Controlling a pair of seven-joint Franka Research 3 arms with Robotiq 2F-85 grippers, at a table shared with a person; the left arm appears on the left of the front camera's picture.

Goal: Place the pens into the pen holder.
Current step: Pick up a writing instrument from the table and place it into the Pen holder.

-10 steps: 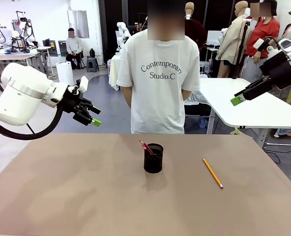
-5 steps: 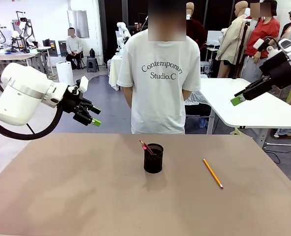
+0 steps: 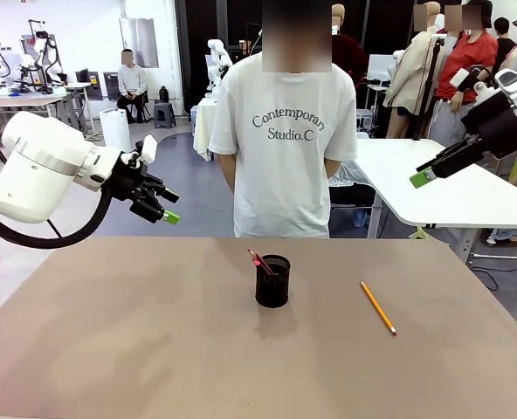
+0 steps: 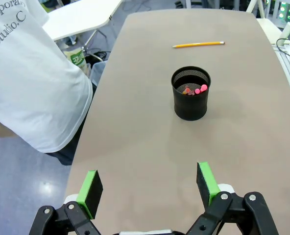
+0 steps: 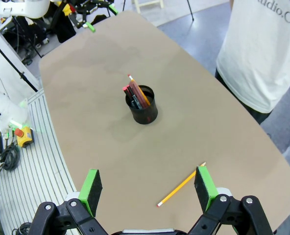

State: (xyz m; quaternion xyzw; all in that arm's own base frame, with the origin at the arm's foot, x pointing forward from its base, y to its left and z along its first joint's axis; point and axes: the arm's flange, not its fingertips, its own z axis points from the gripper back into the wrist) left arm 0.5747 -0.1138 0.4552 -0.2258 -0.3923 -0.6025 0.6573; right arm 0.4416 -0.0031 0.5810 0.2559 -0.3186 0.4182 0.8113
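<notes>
Your left gripper [image 4: 150, 183] hangs raised at the left side of the table [image 3: 110, 349], jaws spread wide, with nothing between the green pads. Your right gripper [image 5: 149, 183] is released too and empty, held high off the table's right side and looking down across it. On the tabletop, the yellow-orange pencil [image 3: 378, 307] lies flat on the right part, well apart from both grippers and a little to the right of the pen holder [image 3: 272, 284]. The holder stands upright near the middle of the table. Inside it you have the brownish-pink pen [image 5: 138, 91] and the black pen with red tip [image 5: 130, 95], both leaning toward the robot's left, tops above the rim. Beyond the far edge, a person [image 3: 281, 148] in a white T-shirt stands facing you, hands behind the back
</notes>
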